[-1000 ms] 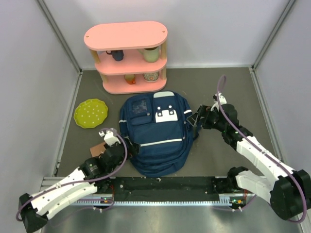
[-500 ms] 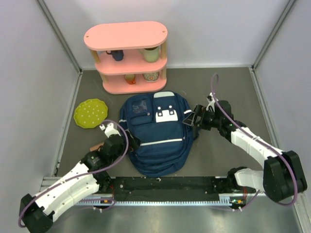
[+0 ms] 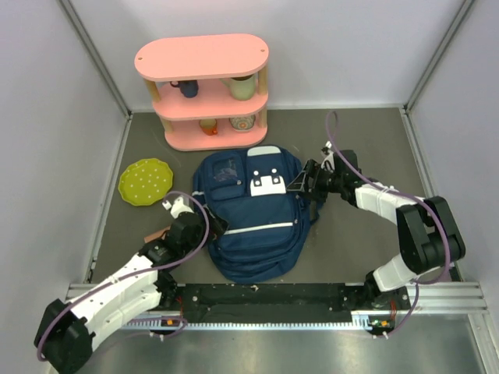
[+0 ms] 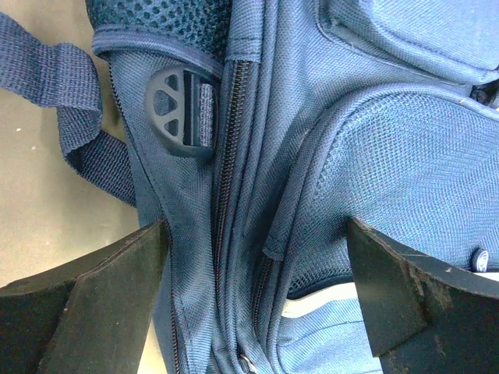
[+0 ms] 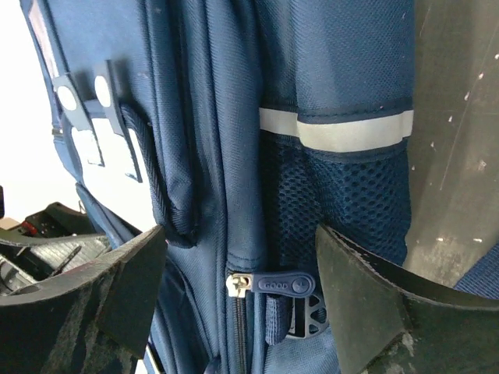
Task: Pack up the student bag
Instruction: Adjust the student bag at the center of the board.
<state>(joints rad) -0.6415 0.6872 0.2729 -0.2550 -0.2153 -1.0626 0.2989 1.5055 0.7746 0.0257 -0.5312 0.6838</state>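
One student bag [image 3: 251, 238] — left pincer [image 4: 256, 253], right pincer [image 5: 240, 261], both agape.

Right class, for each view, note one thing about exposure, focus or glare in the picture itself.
Top external: even, soft light; faint shade inside the pink shelf. Left wrist: the student bag shows sharp weave; the near fingers are dark silhouettes. Right wrist: the picture's upper-left corner is blown out to white; the zip pull is crisp.

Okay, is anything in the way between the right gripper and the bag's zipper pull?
Nothing visible. The right gripper hangs at the student bag's side, jaws open, with the zipper pull bare between them.
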